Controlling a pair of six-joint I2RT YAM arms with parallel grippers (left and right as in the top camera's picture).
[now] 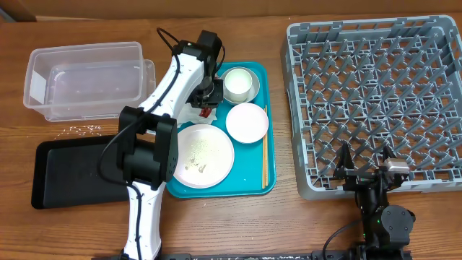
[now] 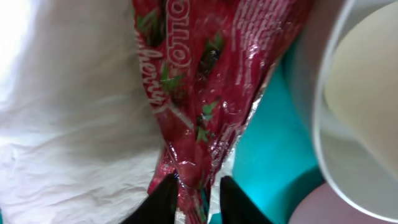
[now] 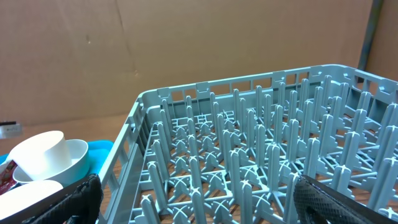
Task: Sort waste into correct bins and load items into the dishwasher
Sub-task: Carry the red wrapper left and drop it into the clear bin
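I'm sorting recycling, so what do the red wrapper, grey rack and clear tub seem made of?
The wrapper looks like thin glossy plastic or foil-backed film: it crinkles and glints. The rack seems moulded matte grey plastic, its pegs uniform. The tub is clear, slightly cloudy plastic; the table shows through.

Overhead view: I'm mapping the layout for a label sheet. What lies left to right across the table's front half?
Shallow black rectangular tray, large round white plate, smaller round white bowl, thin wooden chopsticks, large square grey plastic dish rack.
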